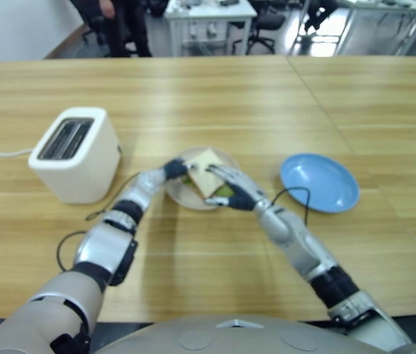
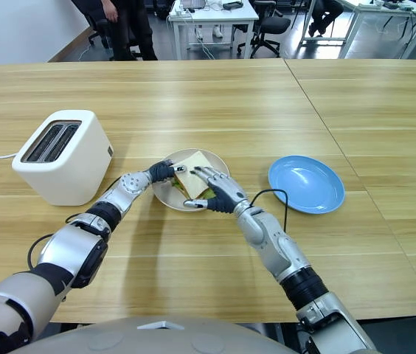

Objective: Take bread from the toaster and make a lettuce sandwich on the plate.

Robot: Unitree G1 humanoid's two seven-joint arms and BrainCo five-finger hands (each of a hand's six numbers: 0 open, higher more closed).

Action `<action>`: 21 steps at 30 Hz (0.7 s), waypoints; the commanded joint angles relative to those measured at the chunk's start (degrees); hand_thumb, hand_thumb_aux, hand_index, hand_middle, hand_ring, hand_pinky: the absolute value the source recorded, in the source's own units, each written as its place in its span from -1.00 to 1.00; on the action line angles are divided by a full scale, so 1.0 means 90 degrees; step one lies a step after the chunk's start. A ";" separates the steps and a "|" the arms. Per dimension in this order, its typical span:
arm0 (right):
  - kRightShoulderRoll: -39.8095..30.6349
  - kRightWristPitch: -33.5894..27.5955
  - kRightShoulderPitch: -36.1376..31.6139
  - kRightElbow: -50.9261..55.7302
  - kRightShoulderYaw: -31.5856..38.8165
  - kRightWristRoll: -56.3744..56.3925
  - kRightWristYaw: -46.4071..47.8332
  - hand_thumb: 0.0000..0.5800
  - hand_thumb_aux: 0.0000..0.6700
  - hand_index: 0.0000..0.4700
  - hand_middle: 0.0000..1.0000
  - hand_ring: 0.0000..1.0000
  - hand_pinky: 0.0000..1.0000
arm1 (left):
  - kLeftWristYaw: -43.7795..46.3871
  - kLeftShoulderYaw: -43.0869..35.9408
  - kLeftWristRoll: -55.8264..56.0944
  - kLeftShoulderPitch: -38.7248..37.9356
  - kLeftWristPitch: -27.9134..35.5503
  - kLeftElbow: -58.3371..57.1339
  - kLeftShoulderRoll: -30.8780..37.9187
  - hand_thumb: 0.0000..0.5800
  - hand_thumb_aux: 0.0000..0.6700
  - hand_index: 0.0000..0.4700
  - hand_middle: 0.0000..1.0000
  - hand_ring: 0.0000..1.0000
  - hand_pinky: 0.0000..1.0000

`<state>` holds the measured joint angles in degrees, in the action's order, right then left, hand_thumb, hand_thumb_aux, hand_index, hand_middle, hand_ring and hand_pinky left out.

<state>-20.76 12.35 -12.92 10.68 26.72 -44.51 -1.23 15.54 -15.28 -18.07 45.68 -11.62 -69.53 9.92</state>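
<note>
The bread slice (image 2: 193,168) lies over the lettuce (image 2: 200,203) on the beige plate (image 2: 167,197), right between my hands: my left hand (image 2: 160,172) curls its fingers onto the slice's left corner, apparently pinching it, while my right hand (image 2: 220,192) spreads outstretched fingers flat across its near-right edge, gripping nothing.

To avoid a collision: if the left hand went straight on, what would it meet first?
Probably the bread slice on the plate: the left hand points right at its edge, perhaps touching it; the right hand lies beyond.
</note>
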 commanded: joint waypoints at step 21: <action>0.0323 0.0095 -0.0170 0.3002 0.1918 -0.0950 0.0844 -1.00 -1.00 -1.00 -1.00 -1.00 -1.00 | -0.1845 -0.0438 -0.1098 -0.0044 -0.0383 0.0933 0.0884 -1.00 -1.00 -1.00 -1.00 -1.00 -1.00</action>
<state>-16.28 14.20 -21.60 29.93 37.58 -52.06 -5.38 7.05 -19.02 -24.94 43.10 -13.55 -67.07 15.22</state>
